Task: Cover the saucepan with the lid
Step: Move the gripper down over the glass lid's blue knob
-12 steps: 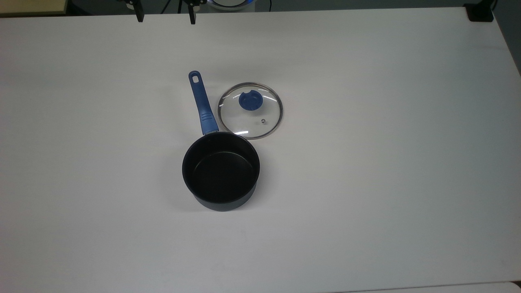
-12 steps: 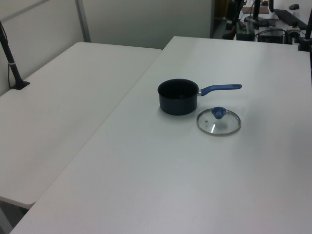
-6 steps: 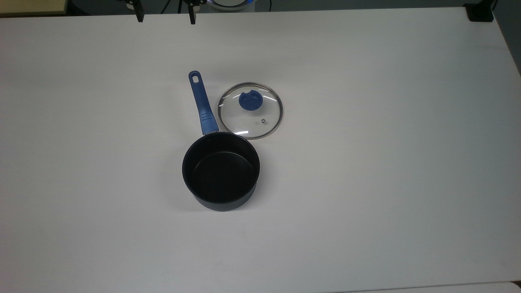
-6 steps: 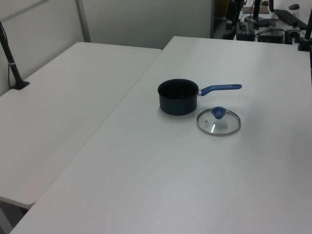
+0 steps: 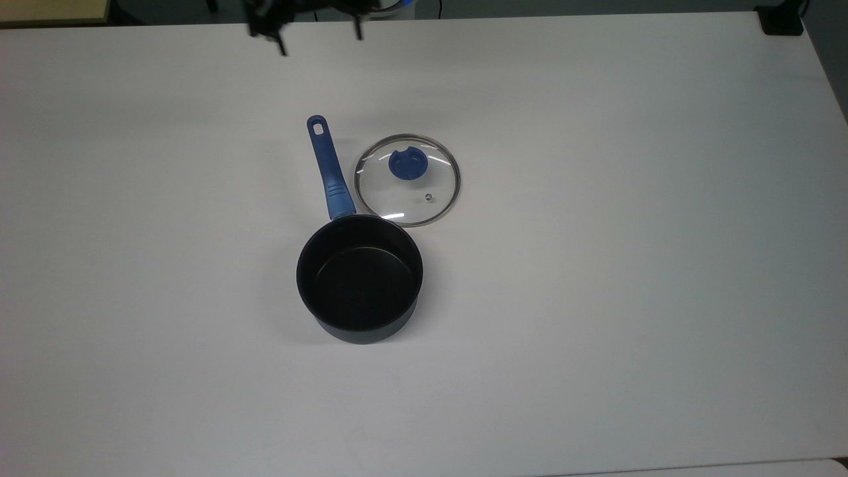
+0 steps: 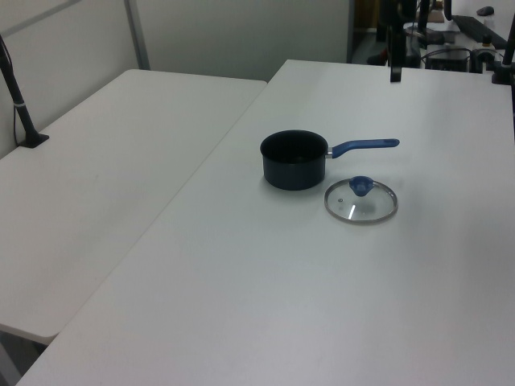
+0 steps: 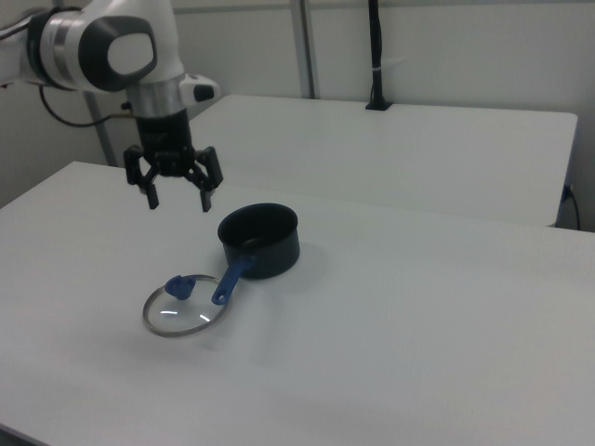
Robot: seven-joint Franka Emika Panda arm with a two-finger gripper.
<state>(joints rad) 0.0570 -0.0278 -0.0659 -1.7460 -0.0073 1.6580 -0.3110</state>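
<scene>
Now the tool point(image 7: 177, 195), spread wide and empty, should descend squarely over the blue knob point(image 5: 404, 163). The lid point(image 5: 407, 180) lies flat on the worktop point(image 5: 629, 265), at about one o'clock from the saucepan point(image 5: 359, 278) in the top view.

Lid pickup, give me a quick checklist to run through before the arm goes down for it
1. Gripper open enough to take the knob: ok, the fingers are spread wide in the right view.
2. Gripper empty: ok, nothing between the fingers.
3. Lid lying flat on the table with its blue knob facing up: ok.
4. Knob free of obstructions: ok, nothing over it; the saucepan handle lies beside the lid.
5. Saucepan upright and empty, ready for the lid: ok.
6. Gripper lined up over the knob: not ok, in the top view it is off near the table's far edge.
</scene>
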